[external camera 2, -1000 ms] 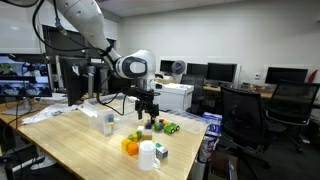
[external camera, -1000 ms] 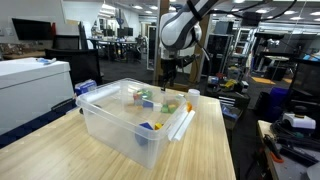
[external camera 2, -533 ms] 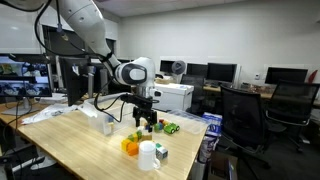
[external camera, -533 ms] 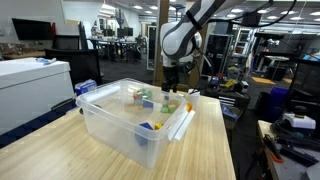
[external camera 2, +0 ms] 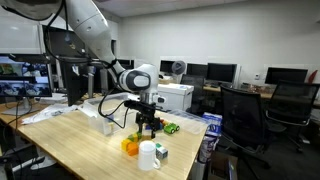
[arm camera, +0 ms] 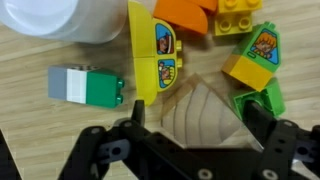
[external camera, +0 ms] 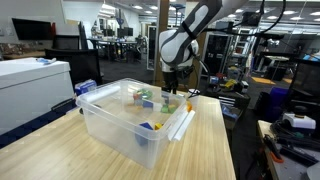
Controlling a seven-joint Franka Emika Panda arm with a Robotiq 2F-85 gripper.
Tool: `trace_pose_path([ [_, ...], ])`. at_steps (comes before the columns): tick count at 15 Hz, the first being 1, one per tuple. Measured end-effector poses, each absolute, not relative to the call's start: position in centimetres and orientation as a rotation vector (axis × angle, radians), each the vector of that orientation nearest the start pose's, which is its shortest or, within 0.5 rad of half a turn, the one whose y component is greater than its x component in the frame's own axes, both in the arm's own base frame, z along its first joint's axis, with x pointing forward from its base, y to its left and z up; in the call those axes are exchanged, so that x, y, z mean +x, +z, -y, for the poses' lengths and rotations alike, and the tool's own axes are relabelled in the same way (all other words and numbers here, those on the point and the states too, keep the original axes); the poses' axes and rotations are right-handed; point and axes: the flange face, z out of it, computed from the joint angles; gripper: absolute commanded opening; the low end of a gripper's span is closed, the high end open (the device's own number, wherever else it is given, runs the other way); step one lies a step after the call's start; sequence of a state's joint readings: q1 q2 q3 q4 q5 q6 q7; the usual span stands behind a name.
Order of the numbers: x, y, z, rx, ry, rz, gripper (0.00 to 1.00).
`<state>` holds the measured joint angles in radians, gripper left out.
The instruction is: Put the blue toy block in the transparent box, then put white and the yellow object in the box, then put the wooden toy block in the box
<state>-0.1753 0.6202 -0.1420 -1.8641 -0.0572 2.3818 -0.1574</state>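
In the wrist view the tan wooden toy block (arm camera: 195,105) lies on the table between my two fingers. My gripper (arm camera: 192,128) is open, with one finger on each side of the block. The yellow object (arm camera: 155,55), with picture stickers on it, lies just beside the block. The transparent box (external camera: 120,125) stands mid-table in an exterior view, with a small blue piece (external camera: 148,126) inside near its front wall. My gripper (external camera: 170,90) is low behind the box and, in the exterior view from the opposite side, low over the toys (external camera 2: 148,126).
Around the block lie a green and white brick (arm camera: 85,87), an orange block (arm camera: 185,15), yellow bricks (arm camera: 255,60) and a green block (arm camera: 265,100). A white cup (arm camera: 45,20) stands close by, near the table edge (external camera 2: 148,155). Office chairs and desks surround the table.
My gripper has come down lower over the toys and now straddles the wooden block. The toys and the box have not moved.
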Motion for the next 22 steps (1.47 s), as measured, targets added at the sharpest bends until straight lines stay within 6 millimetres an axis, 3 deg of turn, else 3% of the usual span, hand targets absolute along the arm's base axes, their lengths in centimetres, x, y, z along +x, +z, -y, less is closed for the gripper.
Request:
trace_pose_path([
  [1,59.9,17.4,19.5,-3.227,0.200,-0.155,0.74],
  [3,60.1,16.9,19.7,-3.228,0.203,-0.155,0.69],
  [5,60.3,16.7,19.6,-3.229,0.199,-0.147,0.55],
  [12,61.1,18.0,18.1,-3.248,0.167,-0.048,0.54],
  [15,61.6,21.7,16.1,-3.293,0.113,0.056,0.54],
  [17,61.7,25.5,13.6,-3.315,0.045,0.149,0.54],
  [19,61.4,29.2,10.5,-3.322,-0.031,0.250,0.54],
  [20,60.6,32.6,6.7,-3.313,-0.108,0.361,0.54],
  [21,60.2,33.5,5.6,-3.307,-0.128,0.389,0.54],
  [22,59.3,34.9,3.3,-3.290,-0.159,0.460,0.54],
])
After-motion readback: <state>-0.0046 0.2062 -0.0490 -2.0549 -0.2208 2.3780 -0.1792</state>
